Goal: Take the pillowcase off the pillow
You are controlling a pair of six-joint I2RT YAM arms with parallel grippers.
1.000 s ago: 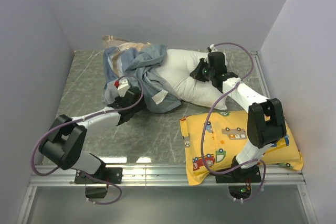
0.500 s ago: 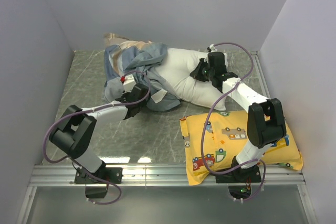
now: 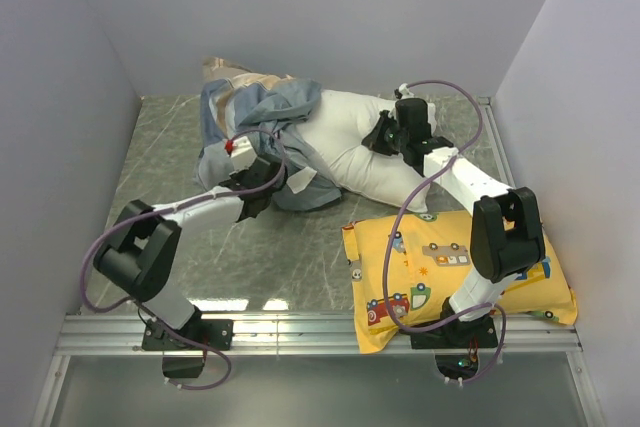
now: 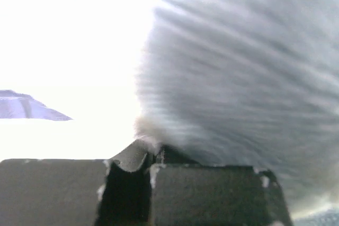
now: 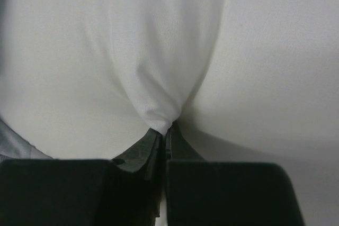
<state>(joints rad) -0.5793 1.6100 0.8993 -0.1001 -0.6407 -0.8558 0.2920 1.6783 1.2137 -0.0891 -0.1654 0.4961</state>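
Note:
The striped blue and grey pillowcase is bunched over the left end of the white pillow at the back of the table. My left gripper sits at the pillowcase's near edge. In the left wrist view the left gripper is shut on a pinch of blurred grey-blue pillowcase cloth. My right gripper rests on the pillow's right part. In the right wrist view the right gripper is shut on a fold of the pillow fabric. Most of the pillow's right half is bare.
A yellow cartoon-vehicle pillow lies at the near right, partly under the right arm. Walls stand close on the left, back and right. A metal rail runs along the near edge by the arm bases.
My left gripper has moved slightly forward into the pillowcase's near edge and closed on the cloth. The bunched cloth has shifted a little. The right arm has not moved.

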